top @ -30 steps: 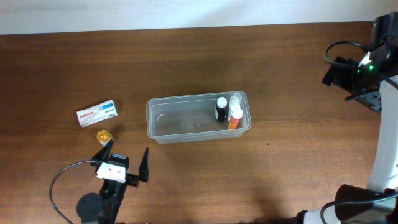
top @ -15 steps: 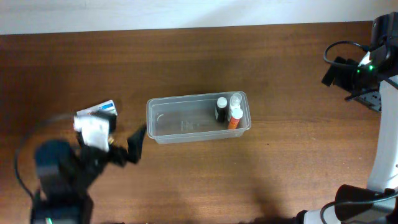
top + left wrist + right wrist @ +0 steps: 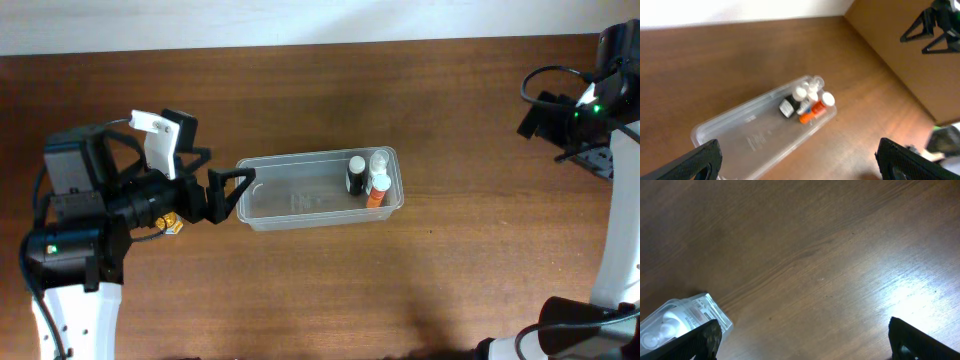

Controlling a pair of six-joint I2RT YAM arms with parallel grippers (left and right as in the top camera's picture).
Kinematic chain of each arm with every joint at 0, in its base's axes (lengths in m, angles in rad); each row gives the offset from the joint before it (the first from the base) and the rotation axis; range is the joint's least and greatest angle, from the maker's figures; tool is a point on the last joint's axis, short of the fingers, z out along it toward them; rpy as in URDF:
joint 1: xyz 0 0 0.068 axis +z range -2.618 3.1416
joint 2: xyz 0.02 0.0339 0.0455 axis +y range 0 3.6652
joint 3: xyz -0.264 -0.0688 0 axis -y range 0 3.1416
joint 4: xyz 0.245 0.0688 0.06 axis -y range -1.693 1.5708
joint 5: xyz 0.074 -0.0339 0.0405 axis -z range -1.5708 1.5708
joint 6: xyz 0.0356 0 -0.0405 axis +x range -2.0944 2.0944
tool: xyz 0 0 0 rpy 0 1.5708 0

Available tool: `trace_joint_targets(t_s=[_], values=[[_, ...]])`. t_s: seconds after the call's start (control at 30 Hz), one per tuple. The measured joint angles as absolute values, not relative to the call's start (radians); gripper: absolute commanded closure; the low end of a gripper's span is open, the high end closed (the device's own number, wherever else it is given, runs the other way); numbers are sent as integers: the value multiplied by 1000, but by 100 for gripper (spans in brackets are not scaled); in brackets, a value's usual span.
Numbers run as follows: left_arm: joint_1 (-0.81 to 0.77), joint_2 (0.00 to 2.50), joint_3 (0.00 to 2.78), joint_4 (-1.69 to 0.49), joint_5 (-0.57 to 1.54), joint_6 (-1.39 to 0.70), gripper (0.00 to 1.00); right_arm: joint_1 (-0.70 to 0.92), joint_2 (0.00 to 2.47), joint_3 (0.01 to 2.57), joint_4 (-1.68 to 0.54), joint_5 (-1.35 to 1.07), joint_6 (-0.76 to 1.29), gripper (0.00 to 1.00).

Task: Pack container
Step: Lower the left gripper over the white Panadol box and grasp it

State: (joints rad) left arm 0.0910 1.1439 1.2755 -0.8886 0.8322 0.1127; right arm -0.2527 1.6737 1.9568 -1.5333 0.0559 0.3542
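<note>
Left end effector (image 3: pixel 222 168) beside container (image 3: pixel 320 157)

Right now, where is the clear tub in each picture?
Overhead: the container sits mid-table.
Left wrist: lower centre, lying diagonally.
Right wrist: bottom-left corner, only one end showing.
Shared landmark: the white-capped bottles at one end of it.

In the right wrist view, the container (image 3: pixel 682 322) was cut off at the bottom-left corner. Labels on the bottles (image 3: pixel 366 177) were too small to be read. The fingers (image 3: pixel 700 162) of the left gripper (image 3: pixel 797 162) were cropped at the bottom edge.
</note>
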Motion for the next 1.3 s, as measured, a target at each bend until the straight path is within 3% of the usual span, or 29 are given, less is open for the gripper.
trace_joint_targets(t_s=[0.17, 0.6, 0.93, 1.3], values=[[90, 1158, 1275, -889, 720, 60, 1, -253, 1674, 1957, -1534, 56, 355, 2], [251, 1455, 1372, -886, 263, -425, 1, -253, 1673, 1957, -1534, 56, 354, 2], [297, 1811, 1372, -860, 157, -675, 1, -253, 1674, 1957, -1534, 56, 355, 2], [297, 1898, 1372, -826, 20, -806, 1, -253, 1674, 1957, -1534, 56, 354, 2]])
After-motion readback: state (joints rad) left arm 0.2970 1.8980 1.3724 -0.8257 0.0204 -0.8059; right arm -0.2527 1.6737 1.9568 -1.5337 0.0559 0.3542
